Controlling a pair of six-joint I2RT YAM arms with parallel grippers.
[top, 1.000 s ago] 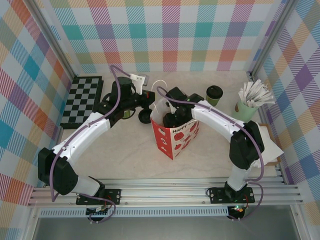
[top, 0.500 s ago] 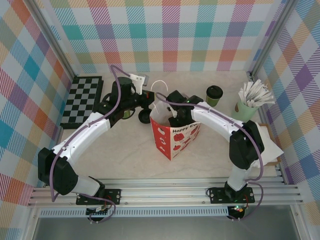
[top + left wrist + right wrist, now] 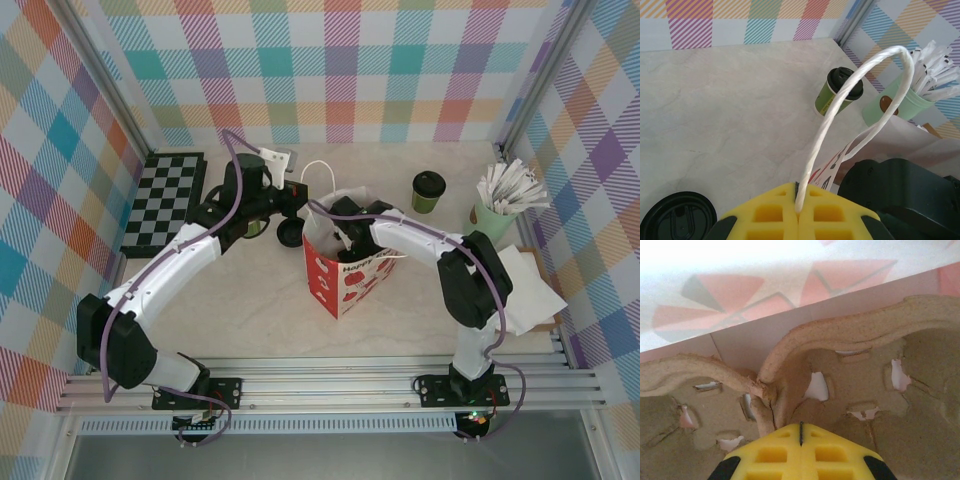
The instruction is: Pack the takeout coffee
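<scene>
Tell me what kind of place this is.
Probably a staged robot test cell dressed as a café counter: plaid panel walls, a takeout coffee, a mint cup of sticks, a gift bag.

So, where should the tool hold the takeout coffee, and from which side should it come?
The takeout coffee stands upright, apart from the mint cup on its right. Grip its paper wall just under the wider black lid, probably coming level from the near side.

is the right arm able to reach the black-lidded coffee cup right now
Probably not yet: the right gripper sits inside the bag, shut by the pulp carrier. The takeout coffee stands in the open past the bag, so after lifting out the path looks free.
</scene>
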